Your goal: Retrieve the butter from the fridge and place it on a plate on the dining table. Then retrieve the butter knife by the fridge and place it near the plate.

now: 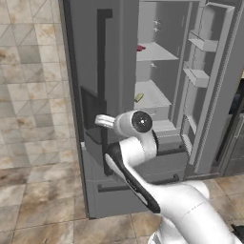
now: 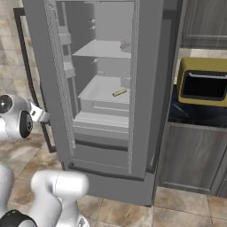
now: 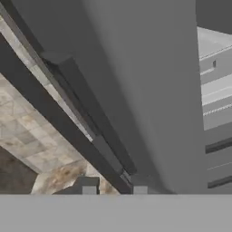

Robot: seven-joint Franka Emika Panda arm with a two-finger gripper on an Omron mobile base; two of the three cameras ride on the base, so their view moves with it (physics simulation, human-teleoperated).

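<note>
The fridge [image 2: 146,88] stands with both doors swung wide, and its shelves are open to the room. The butter [image 2: 119,92] lies on the middle shelf inside the fridge, a small pale yellow stick near the front edge of that shelf; from the left side it shows at the same place [image 1: 138,97]. A small red item [image 1: 140,47] sits one shelf above the butter and is not wanted.

The gripper [image 3: 114,190] is low beside the open left fridge door, close to the long dark handle [image 1: 101,71], and well apart from the butter. Its jaws are open, with nothing between them as far as the hand view shows.

The step in hand, as I judge it, is to bring the arm from the door side into the open compartment. To do it well, the hand should first come away from the door and its handle, then go around the door edge, not across it. The jaws must stay open as they reach the shelf. The butter is low and flat, so the fingers should come from the front, level with the shelf, and close across the narrow sides of the stick. The shelf above the butter leaves little room, so the wrist should stay low. A gentle squeeze is probably enough, because butter is soft and may slip.
</note>
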